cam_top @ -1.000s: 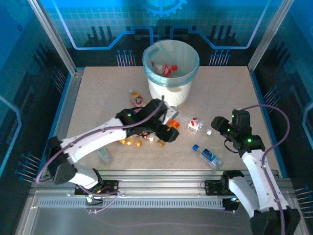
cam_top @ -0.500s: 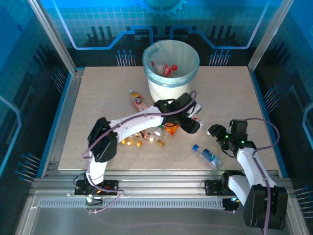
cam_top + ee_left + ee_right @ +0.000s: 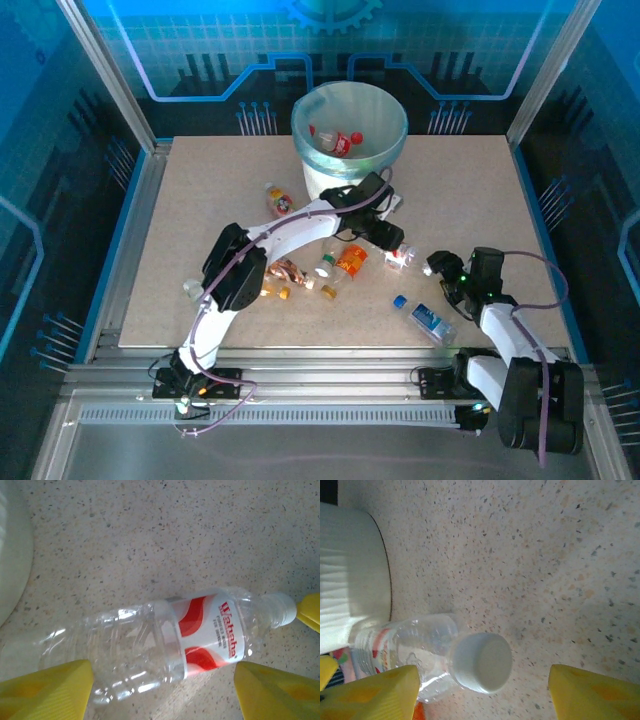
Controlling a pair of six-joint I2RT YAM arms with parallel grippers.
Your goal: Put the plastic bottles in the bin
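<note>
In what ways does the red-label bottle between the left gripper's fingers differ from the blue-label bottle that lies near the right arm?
The red-label bottle has a white cap; the blue-label bottle has a blue cap. The red-label bottle lies between the open fingers of the left gripper; the blue-label bottle has no gripper around it and lies nearer the front edge of the table. Both are clear plastic and lie on their sides on the table.

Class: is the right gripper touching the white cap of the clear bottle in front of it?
Apart. In the right wrist view the white cap sits between the right gripper's yellow fingers, with a visible gap on each side.
</note>
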